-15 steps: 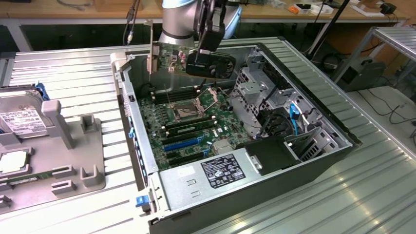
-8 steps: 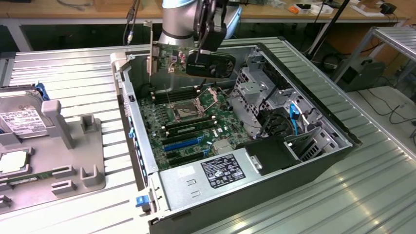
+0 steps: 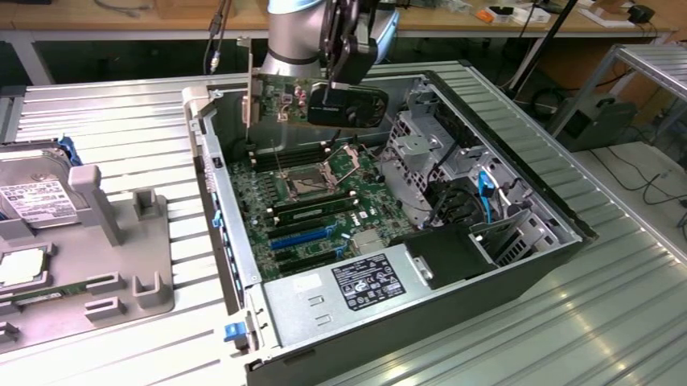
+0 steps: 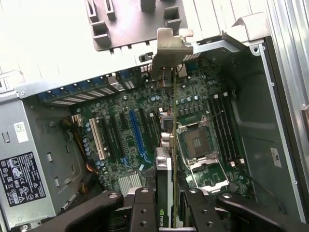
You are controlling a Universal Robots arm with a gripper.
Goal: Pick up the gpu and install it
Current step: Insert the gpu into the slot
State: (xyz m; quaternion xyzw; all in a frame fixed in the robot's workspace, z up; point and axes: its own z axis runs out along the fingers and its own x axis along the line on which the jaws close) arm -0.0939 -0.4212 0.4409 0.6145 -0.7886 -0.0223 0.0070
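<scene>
1. Pick is done. The gpu (image 3: 335,105) is clamped between the jaws of the gripper (image 3: 350,79) and hangs on edge in the air above the far end of the open PC case (image 3: 558,217).
2. Its metal bracket (image 3: 249,87) points to the exterior view's left, toward the case's rear wall.
3. Install is not done. The card is clear of the motherboard (image 3: 252,189), roughly over the CPU socket (image 3: 311,185). The blue PCIe slot (image 3: 301,237) is nearer and empty.
4. Hard to make out: the wrist view sees the card edge-on, so its gold edge connector and exact line-up with any slot can't be judged. The arm is cut off at the exterior view's edge.
</scene>
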